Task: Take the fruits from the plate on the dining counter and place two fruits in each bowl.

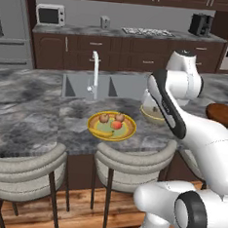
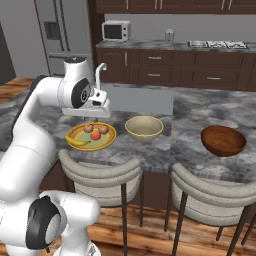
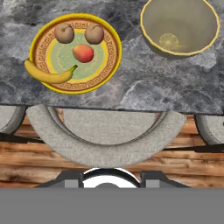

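Note:
The yellow-rimmed plate (image 3: 111, 46) (image 1: 128, 132) (image 2: 106, 140) lies on the grey marbled dining counter (image 3: 144, 87) near its front edge. On it rest a banana (image 3: 47, 74), an orange-red round fruit (image 3: 83, 53), a brownish round fruit (image 3: 64, 33) and a reddish-brown one (image 3: 94, 33). The cream bowl (image 3: 179, 26) (image 2: 144, 127) stands just right of the plate with a lemon slice in it. The dark wood-like bowl (image 2: 223, 140) (image 1: 222, 114) sits further right. My gripper (image 2: 89, 113) hovers well above the plate, pointing down; its fingers are hidden, and nothing hangs under it.
An inset sink (image 1: 82, 85) with a white tap (image 1: 94, 72) lies behind the plate. Padded stools (image 3: 105, 144) (image 2: 100, 175) (image 2: 215, 187) stand along the counter's front edge. A back-wall counter holds a microwave (image 1: 50, 14).

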